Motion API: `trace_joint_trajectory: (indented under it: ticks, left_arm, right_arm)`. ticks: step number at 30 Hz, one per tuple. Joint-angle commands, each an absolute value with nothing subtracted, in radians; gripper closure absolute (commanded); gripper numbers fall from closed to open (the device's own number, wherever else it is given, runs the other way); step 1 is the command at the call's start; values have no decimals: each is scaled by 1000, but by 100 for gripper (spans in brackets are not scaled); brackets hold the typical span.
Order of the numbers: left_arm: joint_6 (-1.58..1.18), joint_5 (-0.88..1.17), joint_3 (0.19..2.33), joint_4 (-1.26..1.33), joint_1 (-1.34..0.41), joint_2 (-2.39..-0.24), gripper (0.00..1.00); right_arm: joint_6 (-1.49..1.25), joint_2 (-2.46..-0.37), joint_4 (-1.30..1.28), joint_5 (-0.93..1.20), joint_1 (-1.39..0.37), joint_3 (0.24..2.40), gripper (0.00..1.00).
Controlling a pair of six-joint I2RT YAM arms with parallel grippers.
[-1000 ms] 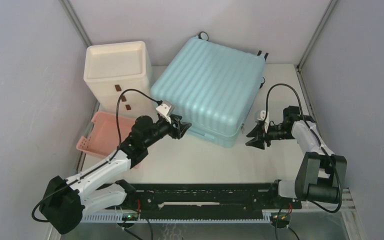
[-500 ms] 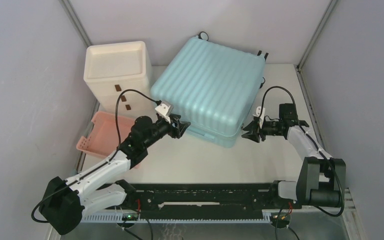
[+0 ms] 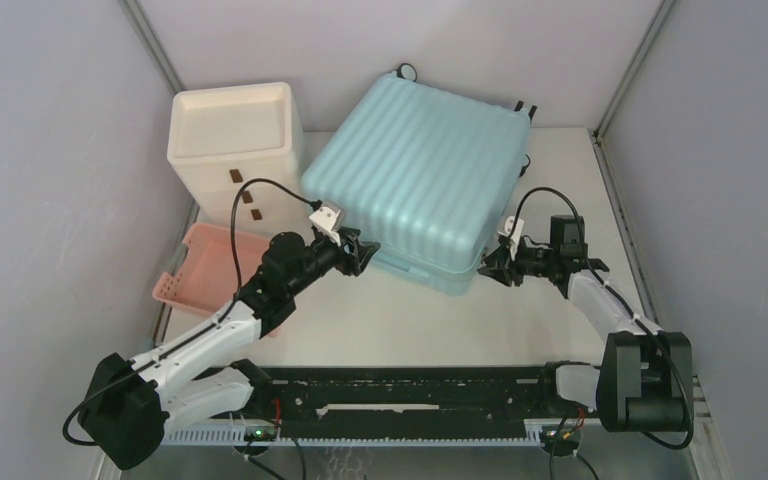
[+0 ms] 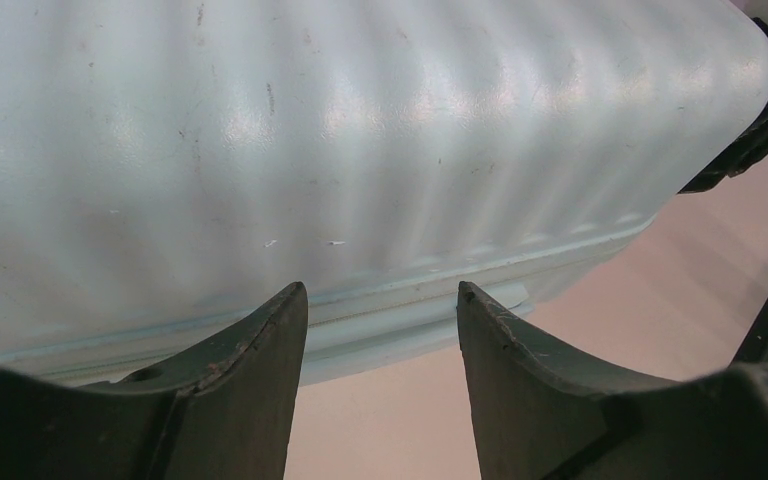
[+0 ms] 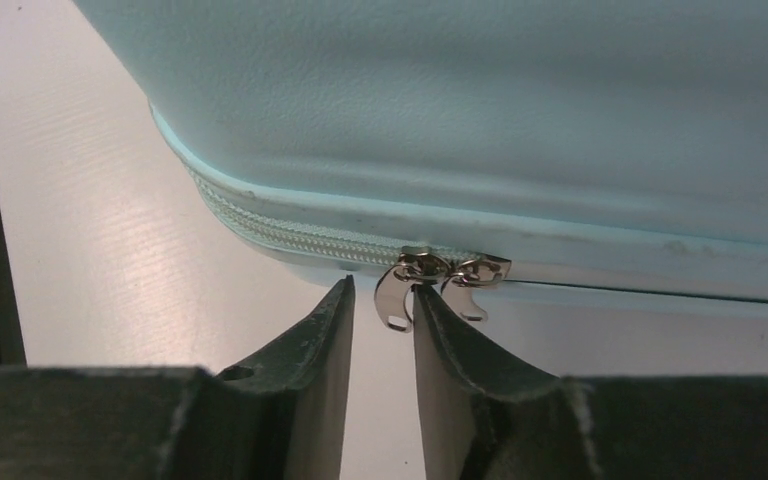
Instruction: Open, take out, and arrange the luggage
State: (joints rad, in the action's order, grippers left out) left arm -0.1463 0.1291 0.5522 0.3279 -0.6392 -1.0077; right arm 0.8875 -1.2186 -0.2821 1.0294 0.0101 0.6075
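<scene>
2 things by luggage (image 3: 415, 180) L side: cabinet (image 3: 235, 140), pink basket (image 3: 210, 265).

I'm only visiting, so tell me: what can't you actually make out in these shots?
- Inside of the luggage: every view, its closed shell hides it.
- Whether a zipper pull sits between the fingers of the right gripper or just past them: right wrist view shows no depth; top view, too small.
- Near-right corner of the pink basket: top view, the left arm covers it.
- Contents of the drawer cabinet: top view, closed fronts.
</scene>
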Motion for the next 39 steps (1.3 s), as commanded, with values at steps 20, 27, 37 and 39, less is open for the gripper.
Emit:
trace_joint_trajectory:
  ticks: [20, 27, 37, 39]
  left_arm:
    - [-141, 110, 559, 363, -644, -993, 38]
    - [-150, 103, 550, 363, -644, -978, 38]
    - [-152, 99, 545, 359, -644, -958, 37]
    - [-153, 100, 542, 359, -644, -954, 37]
  right_arm:
    - [673, -1058, -50, 903, -80, 522, 65]
    - [630, -1025, -14, 825, -90, 504, 71]
    - [600, -965, -40, 828, -67, 488, 78]
    - [594, -956, -45, 840, -50, 488, 80]
